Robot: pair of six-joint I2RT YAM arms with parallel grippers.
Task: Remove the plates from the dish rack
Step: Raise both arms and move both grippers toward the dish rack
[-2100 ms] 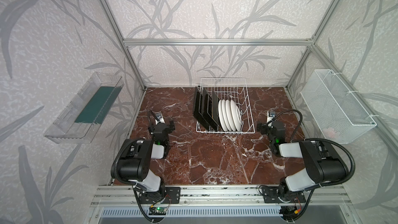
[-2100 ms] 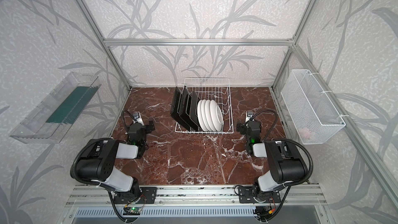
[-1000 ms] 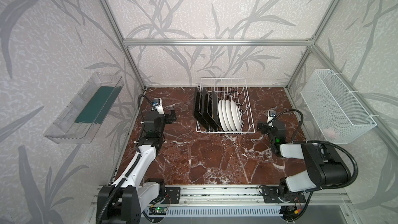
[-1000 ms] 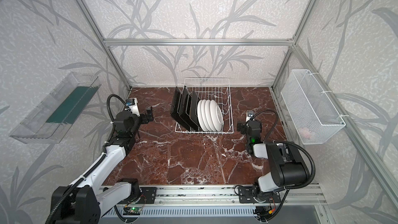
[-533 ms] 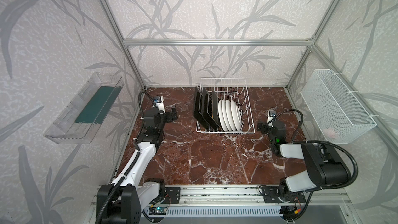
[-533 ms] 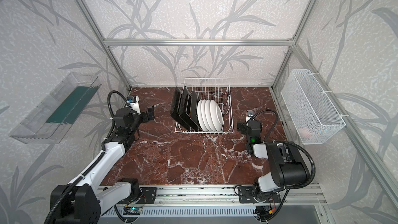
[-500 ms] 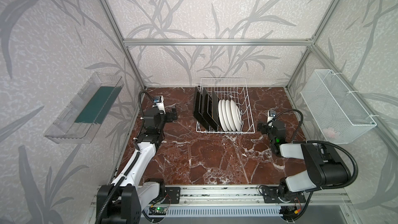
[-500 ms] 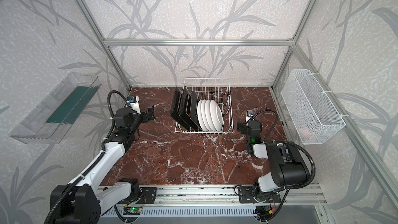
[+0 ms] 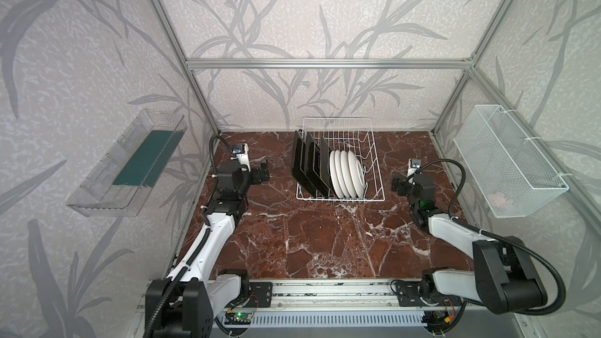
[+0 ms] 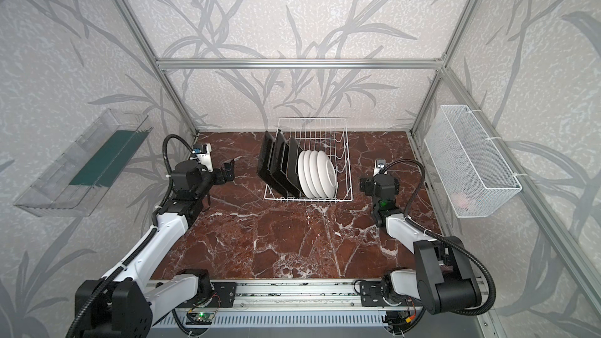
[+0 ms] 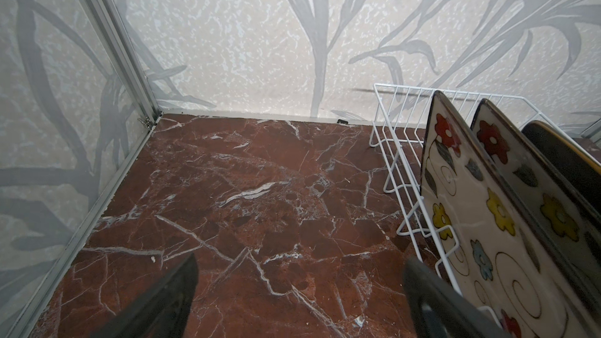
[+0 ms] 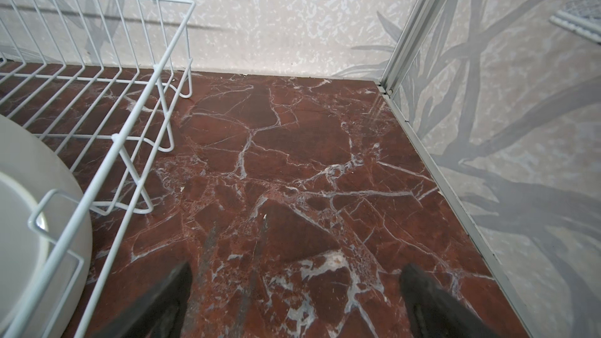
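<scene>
The rack (image 9: 377,170) stands at the back middle of the tabletop (image 9: 325,238), with square plates (image 9: 309,167) and round plates (image 9: 346,173) upright in it. The left end effector (image 9: 263,173), wide open and empty, is near the rack's left side. The right end effector (image 9: 397,185), also wide open and empty, is near its right side.

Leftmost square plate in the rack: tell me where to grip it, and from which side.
I'd pinch the leftmost square plate by its top edge, from above, with the open left gripper. It stands on edge, leaning left, upper rim clear above the dish rack side; the next square plate crowds its back.
</scene>
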